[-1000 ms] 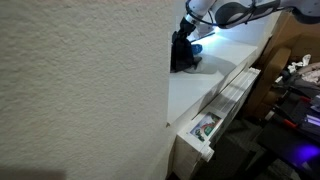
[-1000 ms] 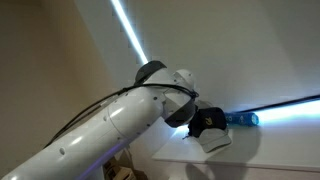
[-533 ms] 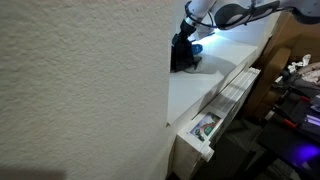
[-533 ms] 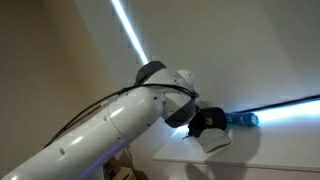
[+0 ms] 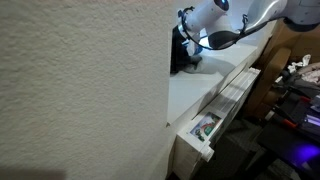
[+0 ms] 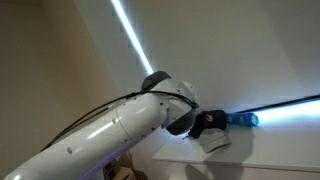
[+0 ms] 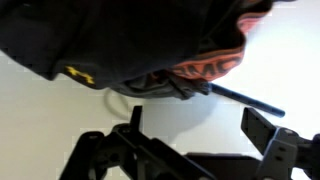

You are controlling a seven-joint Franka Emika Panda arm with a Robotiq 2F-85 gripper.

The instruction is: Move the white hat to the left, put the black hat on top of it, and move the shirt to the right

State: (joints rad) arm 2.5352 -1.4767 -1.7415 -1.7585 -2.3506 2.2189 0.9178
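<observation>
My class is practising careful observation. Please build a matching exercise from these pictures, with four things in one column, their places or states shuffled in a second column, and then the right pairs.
Things:
1. black hat
2. white hat
3. blue item
4. gripper

Places or states:
a) open, holding nothing
b) on the table beside the stacked hats
c) on top of the other hat
d) underneath the other hat

Pairs: 1-c, 2-d, 3-b, 4-a
</observation>
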